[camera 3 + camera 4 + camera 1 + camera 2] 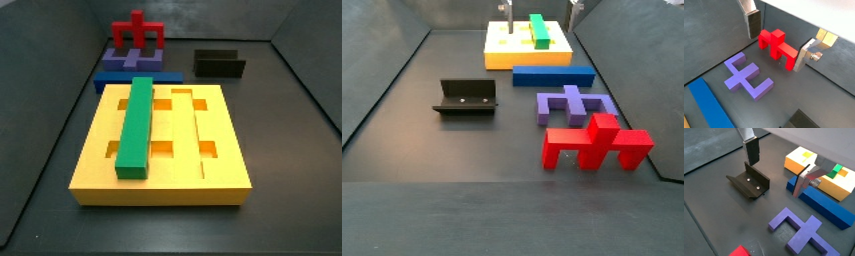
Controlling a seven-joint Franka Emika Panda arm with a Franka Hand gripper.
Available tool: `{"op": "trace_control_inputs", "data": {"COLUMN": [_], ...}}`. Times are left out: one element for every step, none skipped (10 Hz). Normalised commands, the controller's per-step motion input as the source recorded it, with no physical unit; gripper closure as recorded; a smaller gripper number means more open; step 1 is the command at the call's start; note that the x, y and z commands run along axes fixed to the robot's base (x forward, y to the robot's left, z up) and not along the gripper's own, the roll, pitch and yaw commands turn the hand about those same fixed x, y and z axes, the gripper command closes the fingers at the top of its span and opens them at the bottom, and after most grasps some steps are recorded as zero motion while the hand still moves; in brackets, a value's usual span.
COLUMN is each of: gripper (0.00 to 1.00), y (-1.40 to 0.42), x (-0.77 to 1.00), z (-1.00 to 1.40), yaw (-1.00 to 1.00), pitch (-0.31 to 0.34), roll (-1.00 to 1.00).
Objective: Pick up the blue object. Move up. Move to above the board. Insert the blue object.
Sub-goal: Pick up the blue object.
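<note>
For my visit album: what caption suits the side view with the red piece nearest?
Open hand high in front of yellow board; blue object lies beside it.

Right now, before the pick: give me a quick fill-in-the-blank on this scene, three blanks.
1. The green bar lies in a groove of the ___ board.
2. The blue object lies on the floor between the board and the ___ notched piece.
3. The gripper hangs above the floor with its jaws ___, nothing between them.
Missing: yellow; purple; open.
</note>
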Motion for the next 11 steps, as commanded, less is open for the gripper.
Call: {"op": "trace_control_inputs", "data": {"gripper": [0.00,0.00,0.00,0.00,0.00,0.00,0.00,0.00,0.00,0.00,0.00], "y": [0.00,0.00,-0.01,-0.31,-0.57,-0.62,-0.63,-0.55,-0.51,-0.39,-0.32], "x": [0.00,0.00,-0.06,-0.14,-0.18,-0.18,-0.13,-0.06,-0.01,0.00,0.00], "z": [0.00,0.00,-0.11,-0.12,-0.19,-0.23,-0.25,-0.23,-0.24,-0.25,-0.19], "yaw": [0.00,0.00,-0.01,-0.07,-0.20,-0.37,-0.51,-0.61,-0.66,-0.83,-0.89], "pitch": [0.000,0.000,-0.069,-0.089,-0.064,-0.051,-0.007,0.000,0.000,0.000,0.000], "roll": [0.00,-0.01,-0.09,-0.13,-0.05,-0.03,0.00,0.00,0.00,0.00,0.00]}}
